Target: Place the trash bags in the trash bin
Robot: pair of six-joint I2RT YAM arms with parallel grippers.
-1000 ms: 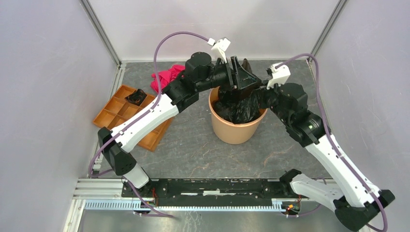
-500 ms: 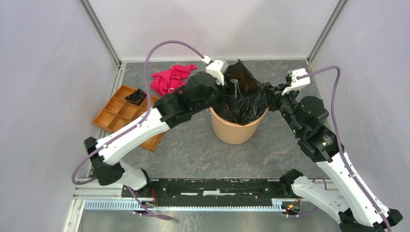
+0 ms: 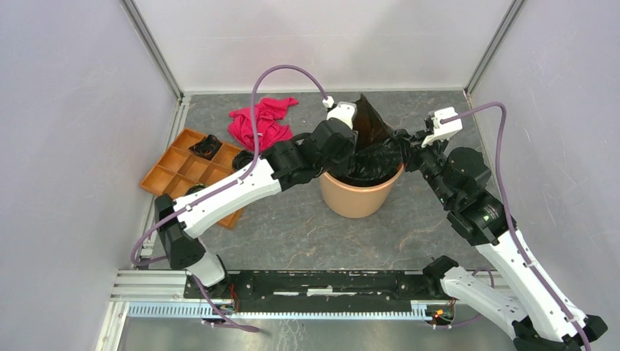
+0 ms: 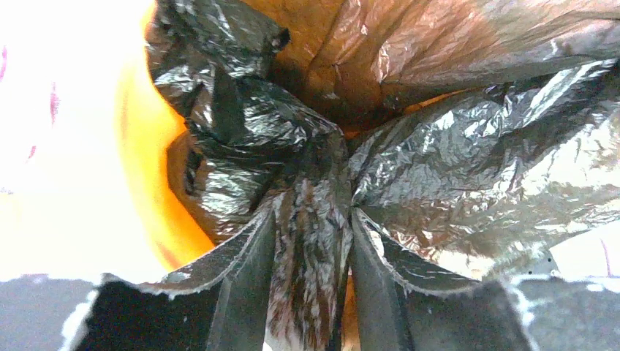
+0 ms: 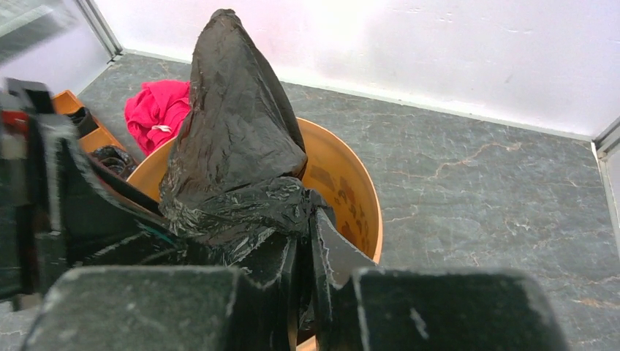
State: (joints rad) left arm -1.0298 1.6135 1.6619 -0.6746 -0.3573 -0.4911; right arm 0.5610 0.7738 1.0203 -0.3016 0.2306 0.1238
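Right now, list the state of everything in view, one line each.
Trash bag, partly inside the bin, one peak standing above the rim.
Trash bin, upright, bag inside.
Left fingers, part open around bag film over the bin's mouth.
Right fingers, closed on bag film by the rim.
Pink cloth, crumpled on the table.
Orange tray, flat on the table.

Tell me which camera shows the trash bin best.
Top external: the trash bin stands whole, outer wall and near rim clear, trash bags filling its mouth. Right wrist shows part of its rim and inner wall beside a bag. Left wrist shows an overexposed orange strip of inner wall.
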